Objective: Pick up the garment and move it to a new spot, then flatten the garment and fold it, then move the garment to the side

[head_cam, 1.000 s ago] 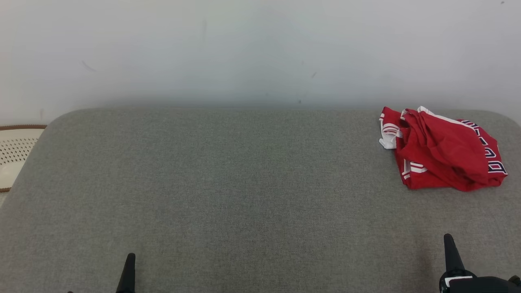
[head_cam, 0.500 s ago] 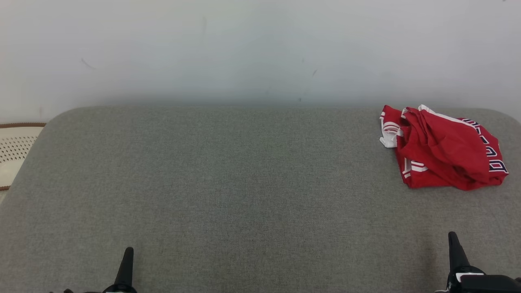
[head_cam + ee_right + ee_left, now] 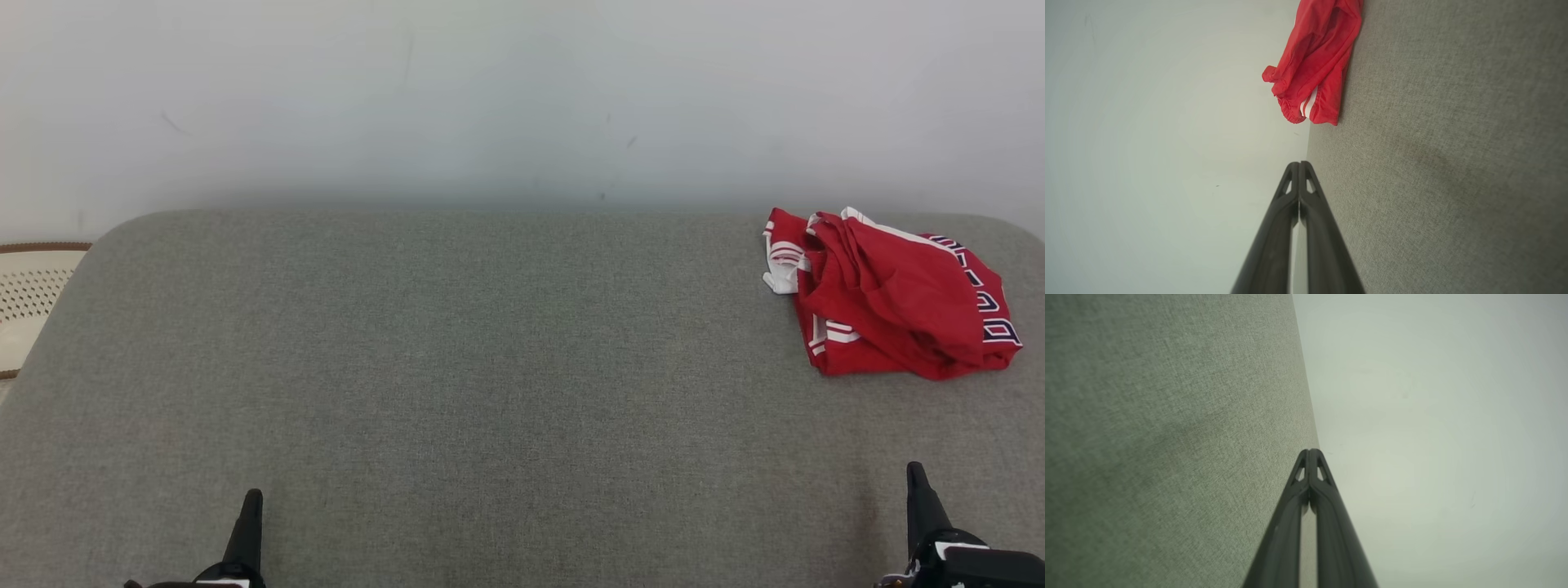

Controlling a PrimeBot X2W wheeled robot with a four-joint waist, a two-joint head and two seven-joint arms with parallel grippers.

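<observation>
The garment (image 3: 894,296) is a red piece with white stripes and dark lettering, lying crumpled at the far right of the grey padded surface (image 3: 490,367). In the right wrist view the garment (image 3: 1316,61) shows ahead of the fingers, well apart from them. My right gripper (image 3: 916,472) points up from the lower right, shut and empty; its fingertips (image 3: 1299,164) meet in the right wrist view. My left gripper (image 3: 253,495) stands at the lower left, also shut with nothing in it, tips (image 3: 1309,451) pressed together.
A pale wall (image 3: 522,98) rises right behind the surface. A cream perforated object with a brown rim (image 3: 28,306) lies off the left edge. The surface has rounded far corners.
The picture has shifted slightly, so the camera moved. The left gripper has come up further into the head view; the right one sits a little further right. The garment lies as before.
</observation>
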